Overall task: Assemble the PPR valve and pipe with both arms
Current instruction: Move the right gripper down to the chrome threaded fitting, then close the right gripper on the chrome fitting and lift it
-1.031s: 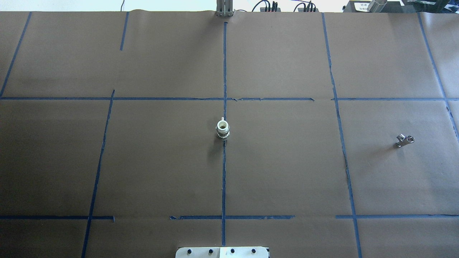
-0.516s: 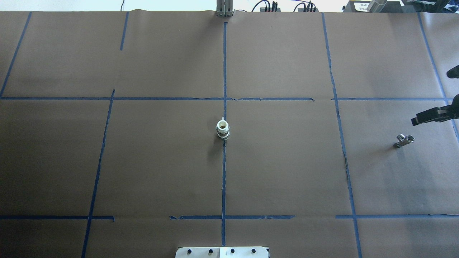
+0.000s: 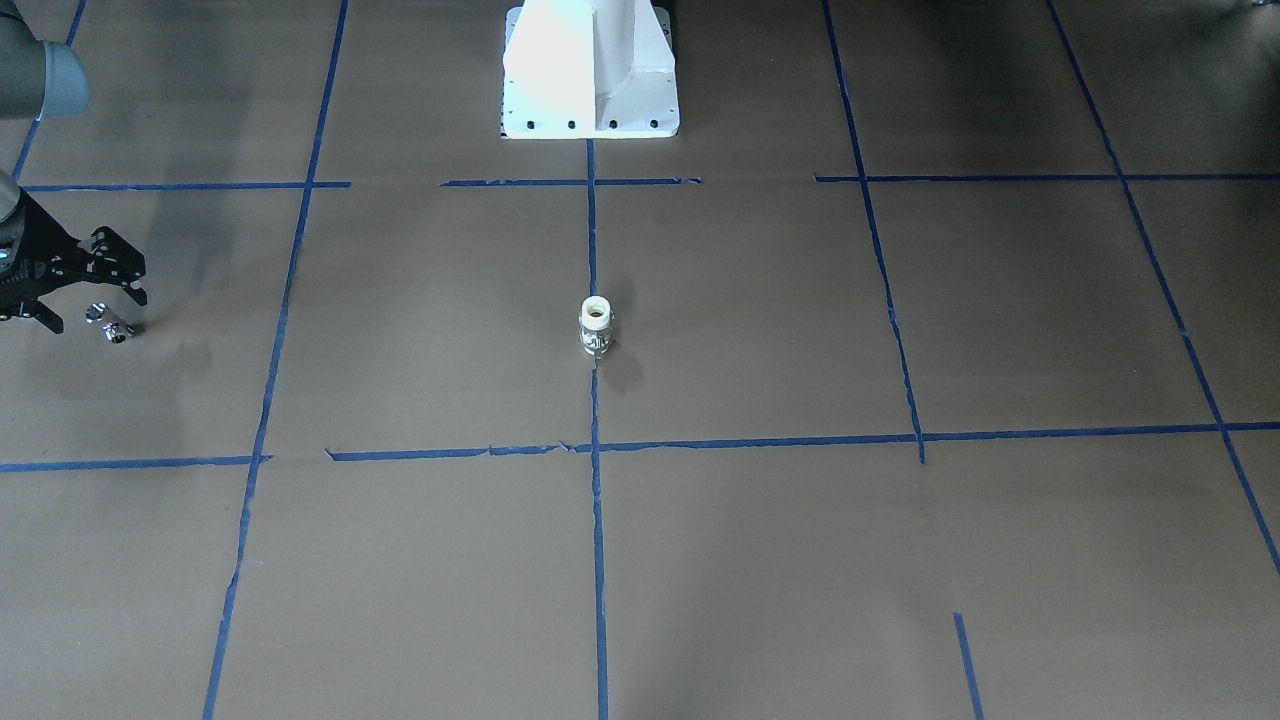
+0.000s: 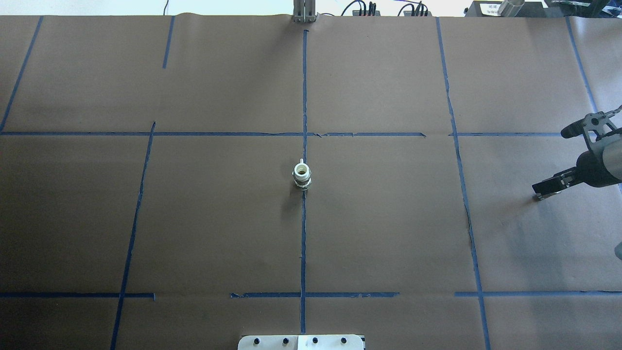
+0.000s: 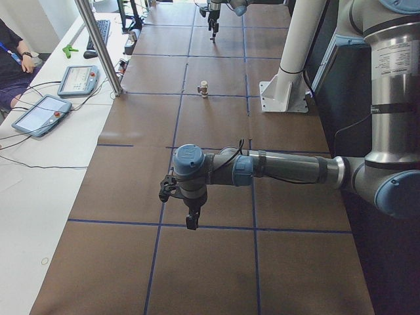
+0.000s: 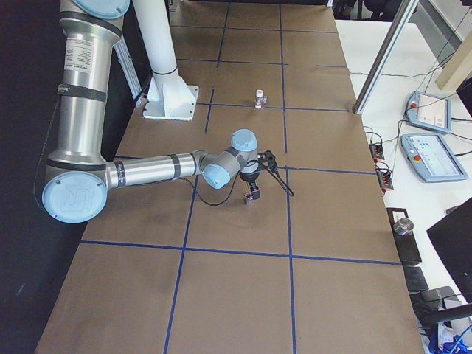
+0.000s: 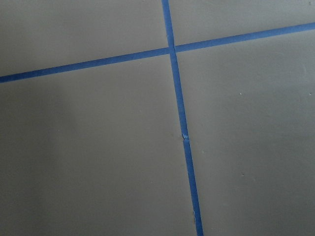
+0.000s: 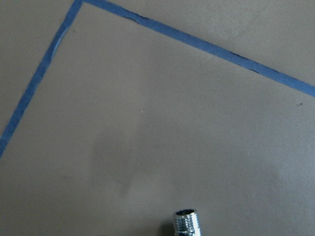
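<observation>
PPR valve (image 3: 596, 326), white plastic cylindrical ends, shiny metal middle, chrome threaded pipe (image 8: 186, 223)

The brown paper-covered desk (image 4: 388, 233) carries one stubby valve with white plastic ends and a shiny metal middle (image 4: 302, 176) and one tiny all-chrome pipe (image 8: 186, 223). Two grey-silver tubular arms with pale blue joint caps show, a left arm (image 5: 282, 167) and a right arm (image 6: 147, 171), plus one white pedestal base (image 3: 590, 70) and two grey touchscreen tablets (image 6: 431, 110).
</observation>
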`<state>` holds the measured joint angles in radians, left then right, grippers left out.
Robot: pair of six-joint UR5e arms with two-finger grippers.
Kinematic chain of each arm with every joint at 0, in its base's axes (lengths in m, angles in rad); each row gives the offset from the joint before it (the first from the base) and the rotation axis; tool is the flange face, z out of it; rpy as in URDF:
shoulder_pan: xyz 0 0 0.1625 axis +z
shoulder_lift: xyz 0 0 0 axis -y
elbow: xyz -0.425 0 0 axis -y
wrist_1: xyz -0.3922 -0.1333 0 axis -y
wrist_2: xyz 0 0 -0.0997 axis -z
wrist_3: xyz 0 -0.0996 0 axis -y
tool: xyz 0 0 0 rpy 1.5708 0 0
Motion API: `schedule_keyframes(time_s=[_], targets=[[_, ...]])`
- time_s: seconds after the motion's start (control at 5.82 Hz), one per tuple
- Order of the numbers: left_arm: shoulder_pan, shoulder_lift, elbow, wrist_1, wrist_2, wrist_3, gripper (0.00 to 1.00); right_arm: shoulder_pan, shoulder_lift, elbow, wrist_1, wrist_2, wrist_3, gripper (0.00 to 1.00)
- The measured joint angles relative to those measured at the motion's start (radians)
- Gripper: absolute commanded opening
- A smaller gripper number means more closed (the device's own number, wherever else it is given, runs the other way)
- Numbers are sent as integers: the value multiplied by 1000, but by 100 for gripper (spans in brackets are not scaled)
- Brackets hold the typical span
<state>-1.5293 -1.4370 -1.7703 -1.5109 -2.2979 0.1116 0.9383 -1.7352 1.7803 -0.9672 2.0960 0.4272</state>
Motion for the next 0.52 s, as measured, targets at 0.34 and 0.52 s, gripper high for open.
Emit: schedule_keyframes(time_s=[0.34,0.52], targets=[[0,6,-1,0,0,-1,100,-6,-20,-11,-2,0,-104,78],[1,7,-1,0,0,-2,100,-6,-17,-21,-3,7,-111,78]])
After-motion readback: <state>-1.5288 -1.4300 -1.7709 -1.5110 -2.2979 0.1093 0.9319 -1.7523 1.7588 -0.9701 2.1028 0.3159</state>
